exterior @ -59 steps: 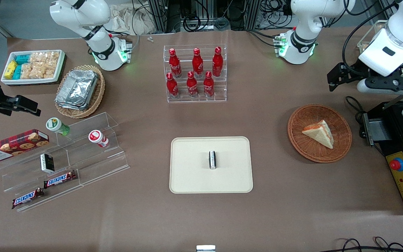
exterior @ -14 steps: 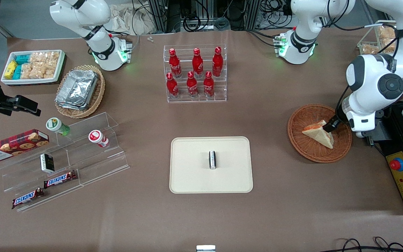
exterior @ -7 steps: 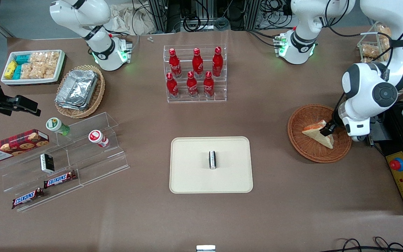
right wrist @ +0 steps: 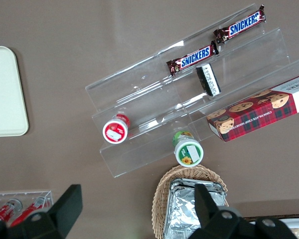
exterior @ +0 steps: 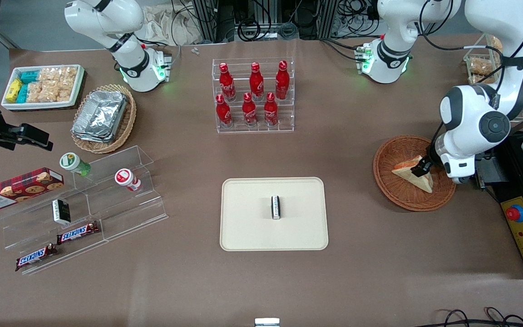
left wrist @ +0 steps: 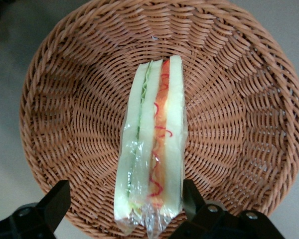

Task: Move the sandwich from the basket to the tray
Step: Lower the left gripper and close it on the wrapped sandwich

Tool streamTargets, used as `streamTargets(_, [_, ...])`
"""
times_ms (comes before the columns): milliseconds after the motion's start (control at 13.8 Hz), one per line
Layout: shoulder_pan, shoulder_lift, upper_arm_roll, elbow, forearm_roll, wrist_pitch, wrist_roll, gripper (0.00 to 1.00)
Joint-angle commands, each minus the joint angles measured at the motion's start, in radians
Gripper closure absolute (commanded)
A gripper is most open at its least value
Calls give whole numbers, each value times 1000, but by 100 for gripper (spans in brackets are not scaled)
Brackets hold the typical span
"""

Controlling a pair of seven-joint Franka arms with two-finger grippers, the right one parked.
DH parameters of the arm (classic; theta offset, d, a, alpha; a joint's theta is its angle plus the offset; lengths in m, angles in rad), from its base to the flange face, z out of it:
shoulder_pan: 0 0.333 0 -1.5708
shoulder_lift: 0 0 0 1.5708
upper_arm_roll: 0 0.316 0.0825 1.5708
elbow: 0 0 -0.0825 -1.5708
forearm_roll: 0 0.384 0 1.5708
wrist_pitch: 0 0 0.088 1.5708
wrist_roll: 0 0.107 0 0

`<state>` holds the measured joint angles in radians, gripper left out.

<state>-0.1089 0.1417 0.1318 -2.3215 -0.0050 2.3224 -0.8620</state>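
The sandwich, a plastic-wrapped white-bread wedge with red, orange and green layers, lies in the round reddish-brown wicker basket toward the working arm's end of the table. My gripper is above the basket and open, with the sandwich's thick end below its fingers. In the left wrist view the sandwich stands on edge in the basket. The gripper hovers above it: neither finger is down beside the bread yet. The cream tray lies mid-table.
A small black-and-white packet stands in the tray's middle. A clear rack of red bottles is farther from the camera than the tray. A black machine with a red button sits beside the basket at the table's end.
The arm came down from above the machine to over the basket. Over the last second the gripper moved a little toward the tray side above the basket, staying open.
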Motion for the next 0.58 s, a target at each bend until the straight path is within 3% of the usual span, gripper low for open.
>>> streamTargets(0, [-2,30,3,-16,-9,66,-3,0])
streamTargets(218, [-2,58,3,-15,-9,97,-3,3])
streamTargets(291, [-2,65,3,-13,-10,103,-5,33])
streamTargets(364, [-3,65,3,-13,-23,106,-5,80])
streamTargets(436, [-3,65,3,-10,-38,106,-5,100])
streamTargets(509, [-3,65,3,-9,-41,106,-5,100])
